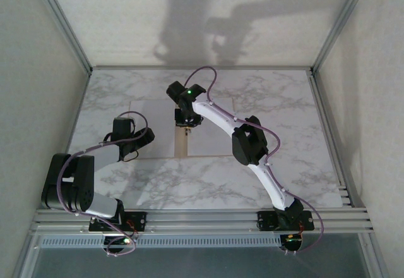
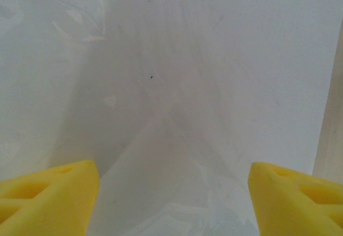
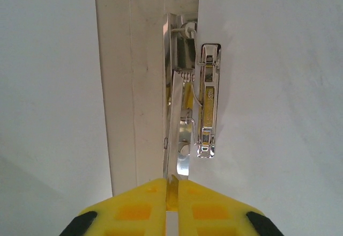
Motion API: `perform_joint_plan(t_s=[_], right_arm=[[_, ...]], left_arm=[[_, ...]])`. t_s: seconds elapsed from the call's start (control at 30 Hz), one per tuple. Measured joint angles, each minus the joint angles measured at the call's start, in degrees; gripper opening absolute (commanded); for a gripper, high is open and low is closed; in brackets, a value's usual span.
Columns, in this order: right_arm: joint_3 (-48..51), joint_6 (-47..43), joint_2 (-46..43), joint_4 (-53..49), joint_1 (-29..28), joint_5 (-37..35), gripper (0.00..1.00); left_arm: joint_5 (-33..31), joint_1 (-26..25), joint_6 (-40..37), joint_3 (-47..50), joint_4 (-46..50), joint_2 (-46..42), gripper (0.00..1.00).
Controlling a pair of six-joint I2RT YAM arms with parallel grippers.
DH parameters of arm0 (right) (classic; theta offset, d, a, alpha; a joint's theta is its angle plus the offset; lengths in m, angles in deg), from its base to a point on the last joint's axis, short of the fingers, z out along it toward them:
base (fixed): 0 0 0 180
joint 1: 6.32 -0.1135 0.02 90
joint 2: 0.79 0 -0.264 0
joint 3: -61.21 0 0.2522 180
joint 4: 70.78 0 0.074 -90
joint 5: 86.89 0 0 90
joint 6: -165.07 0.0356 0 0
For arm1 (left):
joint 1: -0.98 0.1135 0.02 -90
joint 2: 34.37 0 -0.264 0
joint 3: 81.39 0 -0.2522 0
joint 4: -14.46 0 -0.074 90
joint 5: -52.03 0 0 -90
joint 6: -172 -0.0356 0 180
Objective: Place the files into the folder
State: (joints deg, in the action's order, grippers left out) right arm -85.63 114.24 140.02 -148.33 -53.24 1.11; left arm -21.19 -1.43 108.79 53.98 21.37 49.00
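The folder (image 1: 183, 145) lies open flat on the marble table, its tan crease (image 3: 128, 86) running up the middle. White files cover its left half (image 1: 154, 123) and its right half (image 1: 211, 140). My right gripper (image 1: 187, 121) sits over the crease. In the right wrist view this gripper (image 3: 172, 193) is nearly shut around the thin lever (image 3: 182, 163) of the metal clip (image 3: 208, 102). My left gripper (image 1: 137, 145) hangs over the left half. Its jaws (image 2: 172, 193) stand open just above a white sheet (image 2: 203, 59), with nothing between them.
The marble table (image 1: 278, 101) is boxed in by metal frame rails (image 1: 328, 120) and pale walls on three sides. A rail strip (image 1: 202, 218) carries both arm bases at the near edge. A tan strip of folder (image 2: 333, 139) shows at the right of the left wrist view.
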Motion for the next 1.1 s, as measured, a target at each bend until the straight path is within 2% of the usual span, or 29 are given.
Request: perform_joint_plan(t_s=[1.1], right_arm=[[1.1, -1.0, 0.8, -0.1, -0.9, -2.2, 0.05]], left_arm=[[0.0, 0.0, 0.0, -0.7, 0.0, 0.9, 0.75]])
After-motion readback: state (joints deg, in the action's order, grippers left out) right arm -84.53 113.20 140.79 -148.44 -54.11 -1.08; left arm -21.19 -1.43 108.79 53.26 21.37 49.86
